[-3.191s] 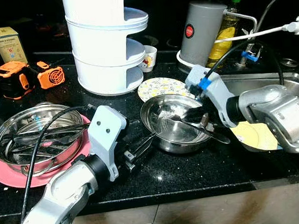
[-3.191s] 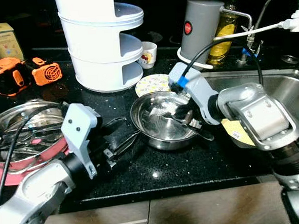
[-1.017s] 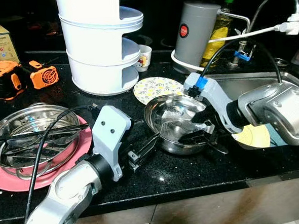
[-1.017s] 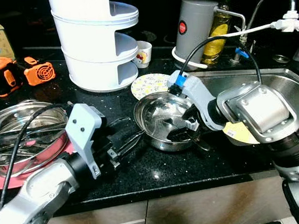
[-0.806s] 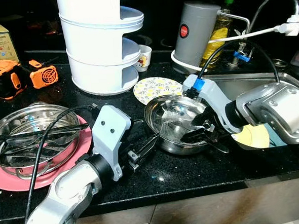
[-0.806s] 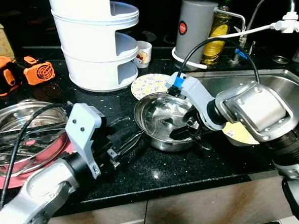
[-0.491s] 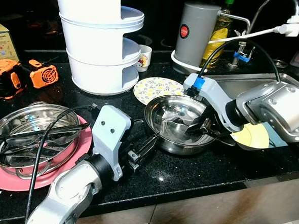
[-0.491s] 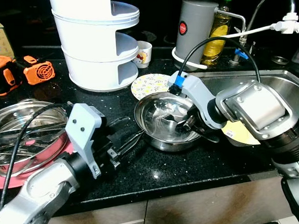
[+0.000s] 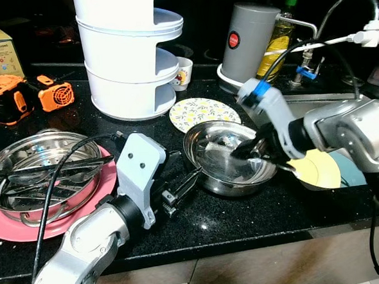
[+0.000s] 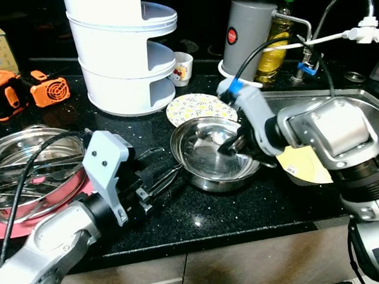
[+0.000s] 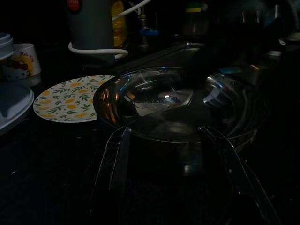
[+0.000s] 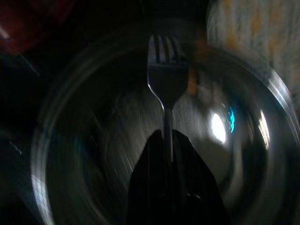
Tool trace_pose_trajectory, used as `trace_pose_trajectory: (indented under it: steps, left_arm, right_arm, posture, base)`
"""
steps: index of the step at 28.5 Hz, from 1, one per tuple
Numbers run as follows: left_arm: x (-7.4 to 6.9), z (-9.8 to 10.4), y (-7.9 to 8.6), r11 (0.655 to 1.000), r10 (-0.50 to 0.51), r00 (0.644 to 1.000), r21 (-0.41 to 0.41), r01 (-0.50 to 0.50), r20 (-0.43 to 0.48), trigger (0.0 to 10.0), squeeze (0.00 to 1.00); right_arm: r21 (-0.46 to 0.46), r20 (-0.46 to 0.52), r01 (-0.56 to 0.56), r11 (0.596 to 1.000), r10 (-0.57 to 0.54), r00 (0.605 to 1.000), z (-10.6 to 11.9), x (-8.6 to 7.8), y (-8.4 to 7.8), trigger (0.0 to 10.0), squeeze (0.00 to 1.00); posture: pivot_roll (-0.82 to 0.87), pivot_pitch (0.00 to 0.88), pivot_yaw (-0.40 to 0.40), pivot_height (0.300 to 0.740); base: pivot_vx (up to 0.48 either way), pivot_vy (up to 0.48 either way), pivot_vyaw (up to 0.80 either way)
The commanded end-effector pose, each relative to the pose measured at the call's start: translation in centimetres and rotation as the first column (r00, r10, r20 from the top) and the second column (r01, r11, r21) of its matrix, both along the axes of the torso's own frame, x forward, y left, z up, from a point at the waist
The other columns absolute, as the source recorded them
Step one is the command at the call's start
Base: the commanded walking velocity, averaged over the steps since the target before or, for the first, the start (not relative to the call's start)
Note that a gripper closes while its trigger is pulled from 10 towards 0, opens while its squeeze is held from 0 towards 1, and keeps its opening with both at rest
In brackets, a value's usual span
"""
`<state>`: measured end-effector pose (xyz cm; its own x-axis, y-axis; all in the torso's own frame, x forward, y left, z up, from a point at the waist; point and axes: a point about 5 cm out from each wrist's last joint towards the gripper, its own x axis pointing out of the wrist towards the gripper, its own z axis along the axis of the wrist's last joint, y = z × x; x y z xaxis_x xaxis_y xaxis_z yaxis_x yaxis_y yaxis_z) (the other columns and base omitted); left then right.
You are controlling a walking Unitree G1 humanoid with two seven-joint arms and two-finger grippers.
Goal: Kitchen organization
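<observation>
A steel bowl [image 9: 218, 168] sits mid-counter on the black worktop. My right gripper [image 9: 247, 152] hovers over the bowl's right side, shut on a metal fork [image 12: 166, 79]; the fork's tines point out past the fingertips above the bowl's inside. My left gripper [image 9: 182, 186] hovers low over the counter just left of the bowl, open. In the left wrist view its two fingers [image 11: 115, 164] flank the bowl's near wall [image 11: 178, 117]. A steel pan [image 9: 43, 173] with several utensils stands on a pink mat [image 9: 8, 227] at the left.
A floral plate [image 9: 203, 110] lies behind the bowl, a yellow plate [image 9: 317, 169] to its right by the sink [image 9: 316, 102]. A white tiered rack [image 9: 127, 62], a small cup [image 9: 184, 73], a grey kettle [image 9: 251, 41] and orange tools [image 9: 29, 97] line the back.
My right gripper has closed on the fork that lay across the bowl's right rim. The left arm has stayed put.
</observation>
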<state>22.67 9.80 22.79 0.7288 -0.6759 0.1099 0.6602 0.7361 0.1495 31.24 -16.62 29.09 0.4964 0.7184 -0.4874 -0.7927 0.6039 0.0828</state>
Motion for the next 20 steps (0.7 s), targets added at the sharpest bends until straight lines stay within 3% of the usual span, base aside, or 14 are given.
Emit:
trace_pose_trajectory:
  steps: [1,3,6,8,9,11,13,14,15,18,19,20]
  left_arm:
    - [0.0,-0.1,-0.3,1.0,-0.018,1.0,-0.001,0.018,-0.003,10.0,0.0]
    - [0.0,-0.1,-0.3,1.0,-0.018,1.0,0.0,0.018,-0.003,10.0,0.0]
    - [0.0,0.0,-0.2,1.0,-0.018,1.0,0.0,0.018,-0.003,10.0,0.0]
    - [0.1,0.0,-0.2,1.0,-0.02,1.0,0.001,0.02,-0.001,10.0,0.0]
    - [0.1,0.0,-0.2,1.0,-0.02,1.0,0.001,0.02,-0.001,10.0,0.0]
    - [0.1,0.1,-0.2,1.0,-0.022,1.0,0.0,0.022,0.001,10.0,0.0]
    - [0.0,0.2,-0.2,1.0,-0.022,1.0,-0.002,0.022,0.003,10.0,0.0]
    - [0.0,0.2,-0.2,1.0,-0.022,1.0,-0.002,0.022,0.003,10.0,0.0]
    - [0.0,0.2,-0.2,1.0,-0.022,1.0,-0.001,0.022,0.003,10.0,0.0]
    - [0.0,0.2,-0.2,1.0,-0.022,1.0,-0.001,0.022,0.003,10.0,0.0]
    - [0.1,0.2,-0.1,1.0,-0.025,1.0,0.0,0.025,0.003,10.0,0.0]
    - [0.1,0.2,-0.1,1.0,-0.026,1.0,0.0,0.026,0.003,10.0,0.0]
  right_arm:
    - [0.114,0.082,-0.016,0.993,0.007,0.997,1.4,0.0,-0.7,0.0,0.0]
    - [0.232,0.138,-0.071,0.97,0.039,0.99,2.3,-0.3,-0.7,0.0,0.0]
    - [0.302,0.169,-0.098,0.948,0.048,0.984,2.8,-0.4,-0.7,0.0,0.0]
    - [0.461,0.24,-0.174,0.871,0.066,0.968,3.6,-0.9,-0.8,0.0,0.0]
    - [0.461,0.24,-0.174,0.871,0.066,0.968,3.6,-0.9,-0.8,0.0,0.0]
    - [0.604,0.318,-0.257,0.755,0.067,0.946,3.9,-1.7,-1.0,0.0,0.0]
    - [0.664,0.355,-0.289,0.689,0.049,0.934,3.7,-2.2,-1.2,0.0,0.0]
    - [0.664,0.355,-0.289,0.689,0.049,0.934,3.7,-2.2,-1.2,0.0,0.0]
    - [0.715,0.363,-0.274,0.643,-0.007,0.932,3.0,-2.6,-1.9,0.0,0.0]
    - [0.73,0.365,-0.266,0.63,-0.03,0.931,2.7,-2.7,-2.2,0.0,0.0]
    - [0.781,0.329,-0.198,0.592,-0.12,0.937,1.7,-2.4,-3.3,0.0,0.0]
    - [0.796,0.312,-0.167,0.582,-0.157,0.937,1.4,-2.3,-3.7,0.0,0.0]
  posture:
    - [0.02,0.0,-0.122,0.74]
    - [0.03,0.0,-0.121,0.74]
    - [0.03,0.0,-0.121,0.74]
    - [0.02,0.0,-0.115,0.74]
    - [0.02,0.0,-0.115,0.74]
    - [0.02,0.0,-0.113,0.74]
    - [0.03,0.0,-0.112,0.74]
    - [0.03,0.0,-0.112,0.74]
    - [0.02,0.0,-0.108,0.74]
    - [0.02,0.0,-0.108,0.74]
    - [0.02,0.0,-0.103,0.74]
    - [0.02,0.0,-0.103,0.74]
  base:
    - [0.0,0.0,0.0]
    - [0.0,0.0,0.0]
    - [0.0,0.0,0.0]
    - [0.0,0.0,0.0]
    - [0.0,0.0,0.0]
    - [0.0,0.0,0.0]
    - [0.0,0.0,0.0]
    - [0.0,0.0,0.0]
    - [0.0,0.0,0.0]
    - [0.0,0.0,0.0]
    - [0.0,0.0,0.0]
    - [0.0,0.0,0.0]
